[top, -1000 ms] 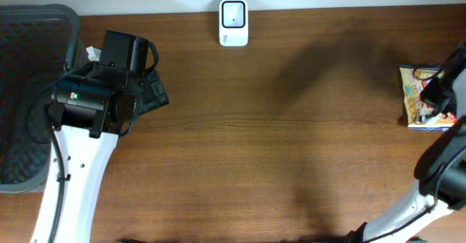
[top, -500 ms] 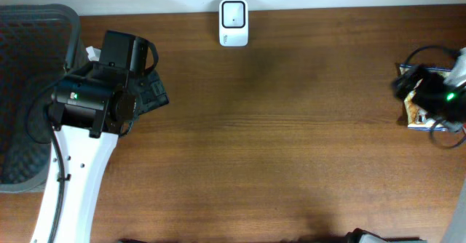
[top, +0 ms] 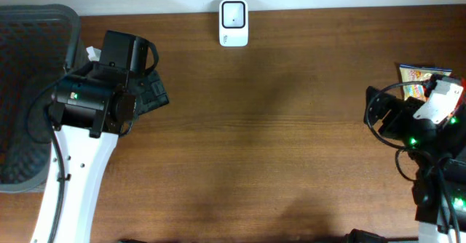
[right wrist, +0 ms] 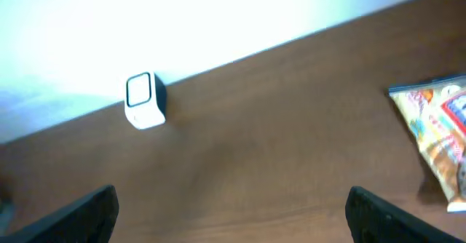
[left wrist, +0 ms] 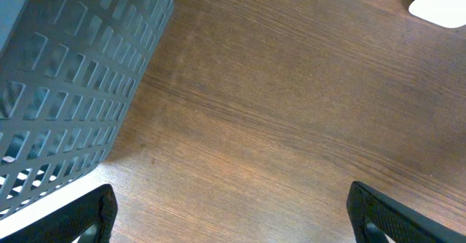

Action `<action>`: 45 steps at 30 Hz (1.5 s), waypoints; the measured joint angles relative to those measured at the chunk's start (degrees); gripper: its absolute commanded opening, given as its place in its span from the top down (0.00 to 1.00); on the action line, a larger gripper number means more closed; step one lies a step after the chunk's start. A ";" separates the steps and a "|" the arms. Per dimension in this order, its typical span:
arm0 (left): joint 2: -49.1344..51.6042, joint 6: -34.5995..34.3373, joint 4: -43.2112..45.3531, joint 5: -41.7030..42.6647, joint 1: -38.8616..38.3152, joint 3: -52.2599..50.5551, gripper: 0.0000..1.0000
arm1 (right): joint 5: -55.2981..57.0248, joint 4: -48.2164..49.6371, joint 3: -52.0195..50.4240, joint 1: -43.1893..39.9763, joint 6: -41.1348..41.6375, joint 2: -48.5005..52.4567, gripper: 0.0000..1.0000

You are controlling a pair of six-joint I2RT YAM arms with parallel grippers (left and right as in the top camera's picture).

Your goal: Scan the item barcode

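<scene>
Orange-and-yellow foil snack packet (right wrist: 437, 137) lies flat at the brown wooden bench's (top: 277, 141) right edge, near my right end effector (right wrist: 231, 214), fingers wide apart, empty. Looks light, crinkly, slippery; I'd pinch a sealed edge. Left end effector (left wrist: 229, 214) apart too.

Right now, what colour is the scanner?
The scanner is white; it shows best in the overhead view.

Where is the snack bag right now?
Overhead, the snack bag lies at the far right, partly hidden by the right arm, well away from the white scanner.
</scene>
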 measured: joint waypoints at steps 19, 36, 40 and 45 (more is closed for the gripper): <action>0.00 -0.02 -0.02 0.00 0.00 0.00 0.01 | 5.51 -12.94 0.22 0.00 0.02 -22.32 0.02; 0.00 -0.02 0.00 0.00 0.00 0.00 0.01 | 6.34 -36.28 0.11 0.00 -0.85 -22.62 0.02; 0.00 -0.02 0.00 0.00 0.00 0.00 0.01 | 6.29 -36.30 0.11 0.00 -4.74 -22.62 0.01; 0.00 0.00 0.02 -0.02 0.00 0.00 0.01 | 5.11 -30.18 -4.83 7.37 -8.96 -23.52 0.02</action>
